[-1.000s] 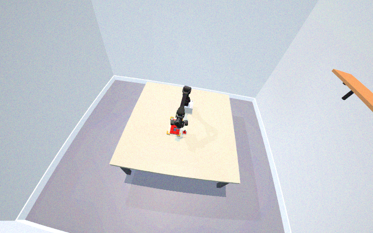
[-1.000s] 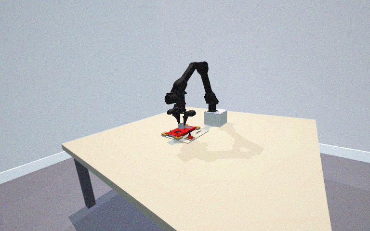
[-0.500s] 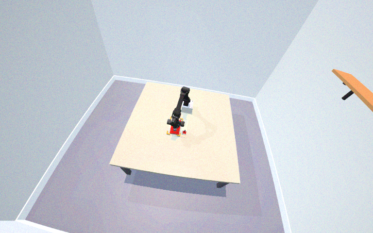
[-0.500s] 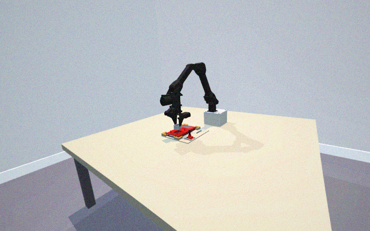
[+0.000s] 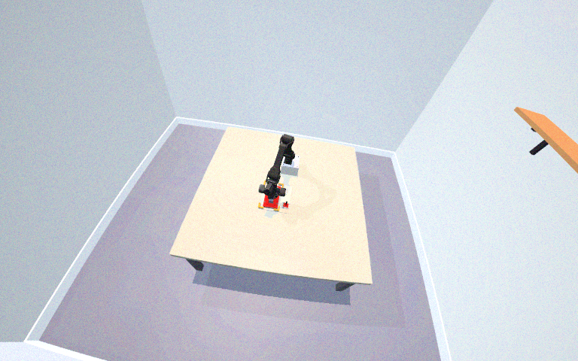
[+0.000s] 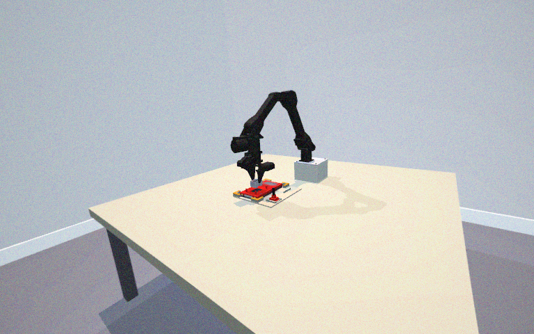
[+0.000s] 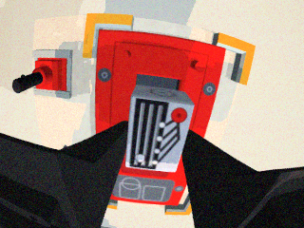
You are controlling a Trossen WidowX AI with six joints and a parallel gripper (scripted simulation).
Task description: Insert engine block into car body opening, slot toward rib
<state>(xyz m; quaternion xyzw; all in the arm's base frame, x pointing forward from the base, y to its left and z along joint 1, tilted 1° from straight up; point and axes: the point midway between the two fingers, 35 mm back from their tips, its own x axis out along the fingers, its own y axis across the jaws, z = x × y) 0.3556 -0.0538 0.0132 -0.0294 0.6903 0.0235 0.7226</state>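
Item, one pincer (image 5: 271, 198) (image 6: 256, 181) (image 7: 156, 131), black, two-fingered, pointing down; fingers partly open, clamped on the opposite sides of an engine block (image 6: 255, 183) (image 7: 159, 130). Item, the said block: grey, its top with dark bars and a red disc, held above the car body at the centre of the wrist frame. Item, one car body (image 5: 271, 203) (image 6: 270, 188) (image 7: 147, 42), red, flat beneath the block; a dark part of its opening (image 7: 159, 81) shows just above the block in the wrist frame. Item, four yellow-edged corner pieces around the body. Item, one red piece with black stem (image 5: 286, 204) (image 6: 274, 197) (image 7: 49, 75), upper left of the wrist frame, beside the body. Item, one pale box (image 5: 290, 171) (image 6: 311, 171), right of centre in the exterior frame, bearing the arm.
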